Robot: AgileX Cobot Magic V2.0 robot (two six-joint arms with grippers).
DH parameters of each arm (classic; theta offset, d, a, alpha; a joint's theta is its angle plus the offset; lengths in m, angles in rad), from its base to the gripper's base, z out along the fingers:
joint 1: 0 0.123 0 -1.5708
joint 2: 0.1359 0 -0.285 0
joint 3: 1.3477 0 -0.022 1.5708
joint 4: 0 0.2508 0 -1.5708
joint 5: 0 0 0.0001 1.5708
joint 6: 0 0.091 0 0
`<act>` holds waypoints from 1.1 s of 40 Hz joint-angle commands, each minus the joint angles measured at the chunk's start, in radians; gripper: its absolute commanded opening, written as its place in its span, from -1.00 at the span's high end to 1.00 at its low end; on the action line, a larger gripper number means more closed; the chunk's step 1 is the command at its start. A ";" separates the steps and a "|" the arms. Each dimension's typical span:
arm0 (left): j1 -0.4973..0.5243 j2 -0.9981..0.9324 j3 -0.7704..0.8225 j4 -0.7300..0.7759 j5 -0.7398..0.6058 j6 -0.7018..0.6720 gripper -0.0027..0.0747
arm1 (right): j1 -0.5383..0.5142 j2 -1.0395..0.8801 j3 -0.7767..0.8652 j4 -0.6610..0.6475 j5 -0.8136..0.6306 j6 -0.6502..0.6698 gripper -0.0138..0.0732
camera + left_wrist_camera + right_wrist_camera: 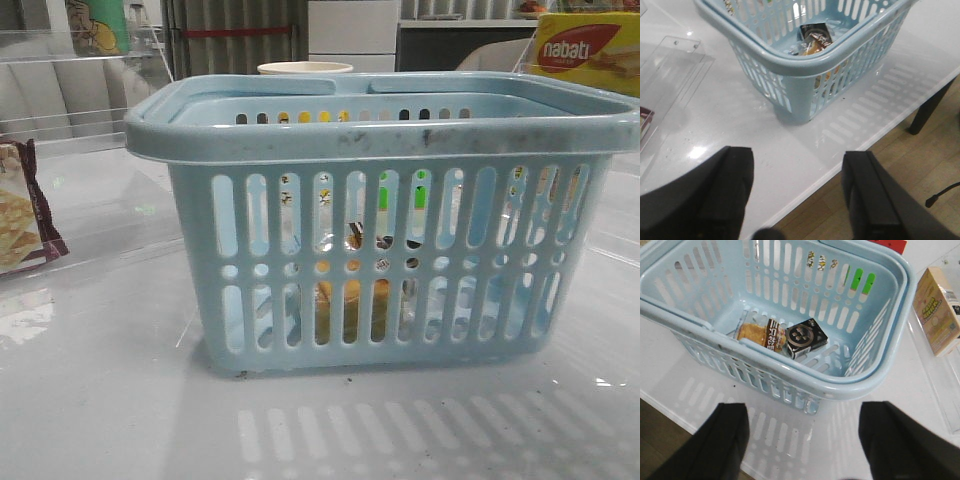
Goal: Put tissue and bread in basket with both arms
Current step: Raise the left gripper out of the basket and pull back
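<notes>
- The bread [758,333] lies flat on the floor of the basket [370,135], in its clear bag with a dark band.
- A small black pack [806,339] lies just beside the bread and touches it. You may take it for the tissue, but you cannot read it well enough to be sure.
- The bread looks light and soft. Squeeze it hard and it will squash. The bag looks shiny and slippery, so hold it across the middle, near the dark band.
- The black pack looks light too, with stiff, flat sides. Hold it by its two long sides.
- The basket looks stiff and light. Its thick rim or its folded handles are the good places to hold.
- Your left tool [797,192] is partly open and holds nothing. It hangs above the table [740,125] edge, apart from the basket.
- Your right tool [802,440] is open wide and holds nothing. It hangs over the table just outside the basket.
- Count: one bread, one black pack, one basket, two tools.
- It looks like both things are already inside, so little work is left.
</notes>
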 commanded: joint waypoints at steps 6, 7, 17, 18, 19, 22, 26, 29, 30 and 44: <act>-0.002 -0.009 0.009 0.037 -0.062 -0.045 -0.24 | 0.001 -0.075 0.001 -0.031 -0.009 -0.002 -0.63; -0.002 -0.009 0.009 0.037 -0.062 -0.045 -0.24 | 0.001 -0.089 0.011 -0.031 -0.008 -0.002 -0.63; -0.002 -0.009 0.009 0.037 -0.064 -0.045 -0.24 | 0.001 -0.175 0.134 -0.024 0.006 -0.001 -0.63; -0.002 -0.009 0.009 0.037 -0.064 -0.045 -0.24 | 0.001 -0.177 0.137 -0.021 0.013 -0.001 -0.63; -0.002 -0.009 0.009 0.037 -0.064 -0.045 -0.24 | 0.001 -0.179 0.141 -0.018 0.021 -0.001 -0.63; -0.002 -0.009 0.009 0.037 -0.064 -0.045 -0.24 | 0.001 -0.179 0.145 -0.012 0.037 -0.001 -0.62; -0.002 -0.007 0.009 0.037 -0.070 -0.045 -0.23 | 0.001 -0.179 0.146 -0.012 0.060 -0.001 -0.45; -0.002 -0.007 0.009 0.037 -0.070 -0.045 -0.17 | 0.001 -0.179 0.146 -0.012 0.064 -0.001 -0.24; -0.002 -0.007 0.009 0.037 -0.070 -0.045 -0.13 | 0.001 -0.179 0.146 -0.012 0.065 -0.001 -0.16; -0.002 -0.007 0.009 0.037 -0.070 -0.045 0.57 | 0.001 -0.179 0.146 -0.004 0.067 -0.001 0.53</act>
